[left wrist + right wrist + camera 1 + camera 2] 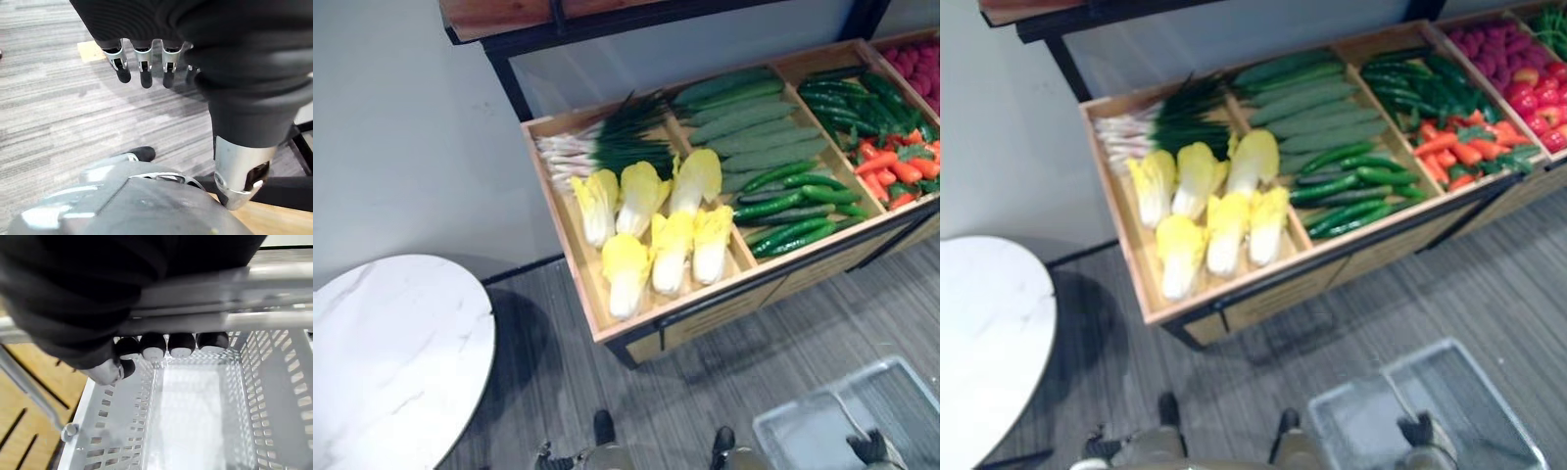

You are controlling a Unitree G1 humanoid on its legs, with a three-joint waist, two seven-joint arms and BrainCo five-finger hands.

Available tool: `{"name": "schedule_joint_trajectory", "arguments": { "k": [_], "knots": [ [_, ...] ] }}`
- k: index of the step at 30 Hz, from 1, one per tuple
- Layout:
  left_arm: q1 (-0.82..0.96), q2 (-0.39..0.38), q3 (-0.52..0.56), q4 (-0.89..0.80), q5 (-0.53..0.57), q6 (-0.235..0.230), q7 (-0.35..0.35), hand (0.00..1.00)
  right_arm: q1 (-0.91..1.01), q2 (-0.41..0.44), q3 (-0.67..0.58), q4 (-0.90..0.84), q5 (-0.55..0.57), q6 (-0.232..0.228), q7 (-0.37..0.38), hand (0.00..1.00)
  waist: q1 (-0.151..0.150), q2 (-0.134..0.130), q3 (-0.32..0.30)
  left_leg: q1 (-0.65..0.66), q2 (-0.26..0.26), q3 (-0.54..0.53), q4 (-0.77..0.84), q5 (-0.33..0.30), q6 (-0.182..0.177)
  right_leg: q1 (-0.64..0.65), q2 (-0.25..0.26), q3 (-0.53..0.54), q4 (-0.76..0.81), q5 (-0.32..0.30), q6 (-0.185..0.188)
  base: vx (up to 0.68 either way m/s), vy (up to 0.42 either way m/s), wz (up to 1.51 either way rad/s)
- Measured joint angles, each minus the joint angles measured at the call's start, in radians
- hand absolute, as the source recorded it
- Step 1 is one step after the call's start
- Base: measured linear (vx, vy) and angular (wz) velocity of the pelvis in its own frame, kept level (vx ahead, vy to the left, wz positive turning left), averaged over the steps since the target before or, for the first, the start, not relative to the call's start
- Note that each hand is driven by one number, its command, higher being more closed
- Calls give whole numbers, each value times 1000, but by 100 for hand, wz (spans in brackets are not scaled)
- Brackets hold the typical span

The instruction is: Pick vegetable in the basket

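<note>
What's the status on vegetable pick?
Left hand open, idle. Right hand shut on metal handle of empty grey perforated plastic basket. Vegetables untouched in wooden crate. No obstruction.

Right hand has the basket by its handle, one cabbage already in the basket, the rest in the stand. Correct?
Not quite. The basket is empty: the right wrist view shows its bare bottom. The right hand does grip the handle, and the cabbages lie in the stand.
</note>
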Motion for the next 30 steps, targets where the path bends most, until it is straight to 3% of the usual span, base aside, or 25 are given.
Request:
{"name": "schedule_joint_trajectory", "arguments": {
  "k": [1,3,5,8,12,14,19,23,27,30],
  "knots": [
    [8,-3,13,0,1,4,1,0,16,0,-34,7,20,12,-1,100,-8,2,-1,4,-21,26,22,-38,18,5,-11,6,-6,3,16,-1,159,-11],
    [5,-3,28,-2,2,4,2,0,31,1,-75,27,41,17,0,100,-30,9,-6,32,-47,45,-50,-46,28,7,-20,6,-24,17,38,-6,163,3],
    [-6,0,40,-2,4,4,5,0,43,13,-109,27,62,27,0,100,-31,9,-14,81,-88,65,-178,2,42,10,-35,14,-65,50,46,-11,193,-4],
    [-30,9,42,1,8,6,20,0,51,45,-146,27,66,33,0,100,-33,-19,-15,83,-129,63,-211,16,50,15,-67,12,-89,83,56,9,144,5],
    [-72,22,37,-2,10,5,65,0,34,91,-143,26,65,34,-5,100,-31,-42,-9,90,-161,49,-212,4,66,15,-103,11,-39,70,54,29,92,14],
    [-79,52,36,-28,7,3,88,0,11,112,-141,26,66,32,-9,100,-28,-57,-9,93,-163,37,-212,4,66,16,-105,17,-21,60,41,10,49,16],
    [-77,77,39,-94,4,-3,137,0,-19,119,-133,35,66,24,-37,100,-22,-62,-13,91,-164,12,-212,8,70,39,-106,-7,-42,54,37,9,19,16],
    [-65,66,42,-210,2,-16,175,0,-45,121,-98,69,76,24,-42,100,6,-68,-20,87,-153,10,-212,5,66,75,-74,1,-124,61,53,37,-5,8],
    [11,-20,75,-472,3,-24,242,0,-57,129,-94,97,75,14,-48,100,22,-78,-33,86,-140,9,-211,-3,56,85,-54,7,-142,67,54,98,-42,0],
    [52,-96,55,-663,13,-26,268,0,-54,128,-106,97,74,12,-70,100,25,-60,-44,79,-132,-18,-205,0,58,92,-42,-12,-143,72,62,143,-62,11]
  ]
}}
